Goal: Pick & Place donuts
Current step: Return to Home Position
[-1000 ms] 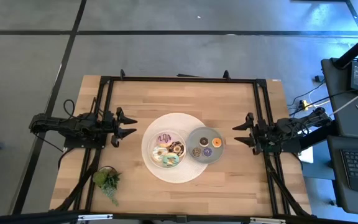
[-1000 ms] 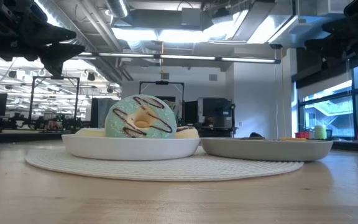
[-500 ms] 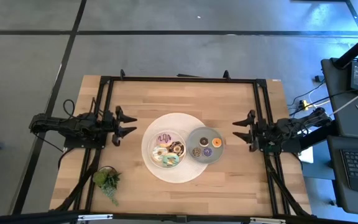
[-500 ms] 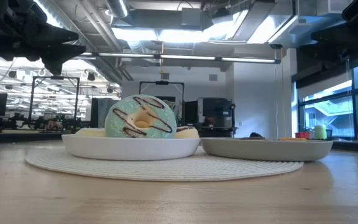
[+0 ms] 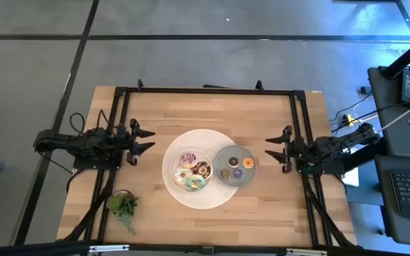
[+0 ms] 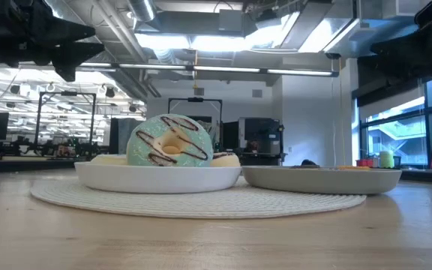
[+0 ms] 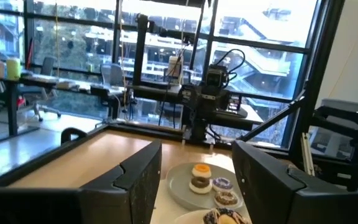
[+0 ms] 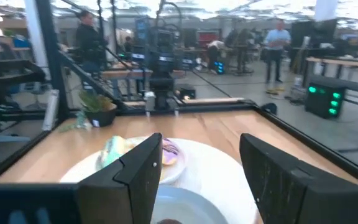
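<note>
High view has the arms parked at the table's sides: left gripper point(image 5: 151, 141) and right gripper point(image 5: 268, 148) both have fingers part open, nothing in them, well apart from the plates. Big donuts point(image 5: 203, 170) are piled in the white plate point(image 5: 173, 165), mini donuts point(image 5: 237, 173) in the gray plate point(image 5: 235, 149) just beside it, both on a round mat point(image 5: 203, 137). Only the low view shows the green donut point(image 6: 169, 141) propped on edge; the minis barely clear the rim there. The plant point(image 5: 123, 206) is near the left arm, and the right wrist view catches people point(image 8: 277, 43) behind.
</note>
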Controlling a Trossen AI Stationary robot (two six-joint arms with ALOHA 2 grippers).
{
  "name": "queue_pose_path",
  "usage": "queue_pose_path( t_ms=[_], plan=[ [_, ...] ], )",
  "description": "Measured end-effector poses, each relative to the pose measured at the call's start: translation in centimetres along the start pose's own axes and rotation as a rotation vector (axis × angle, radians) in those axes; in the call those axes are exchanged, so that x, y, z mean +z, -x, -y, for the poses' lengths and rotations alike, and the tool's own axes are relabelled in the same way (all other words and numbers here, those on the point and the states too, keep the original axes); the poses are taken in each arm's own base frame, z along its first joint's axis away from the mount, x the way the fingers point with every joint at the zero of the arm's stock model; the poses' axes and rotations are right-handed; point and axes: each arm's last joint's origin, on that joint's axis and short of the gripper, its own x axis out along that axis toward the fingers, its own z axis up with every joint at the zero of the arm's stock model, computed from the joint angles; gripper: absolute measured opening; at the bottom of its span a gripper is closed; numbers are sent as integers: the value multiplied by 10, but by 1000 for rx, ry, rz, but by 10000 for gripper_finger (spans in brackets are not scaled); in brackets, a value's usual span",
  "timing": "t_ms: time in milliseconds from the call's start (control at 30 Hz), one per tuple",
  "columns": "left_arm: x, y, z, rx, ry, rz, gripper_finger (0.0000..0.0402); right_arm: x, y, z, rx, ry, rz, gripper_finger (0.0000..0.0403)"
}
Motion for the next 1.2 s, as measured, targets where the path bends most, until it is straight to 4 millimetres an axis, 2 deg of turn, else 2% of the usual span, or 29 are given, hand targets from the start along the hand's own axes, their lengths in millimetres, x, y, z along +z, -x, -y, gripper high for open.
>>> queue_pose_path(
  t_ms=[333,1200],
  plan=[
    [-13,1,-1,13,2,-121,192,-4,-1,2,-77,55,-46,216],
    [-13,0,-1,13,2,-124,189,-4,-1,2,-74,76,-47,216]
  ],
)
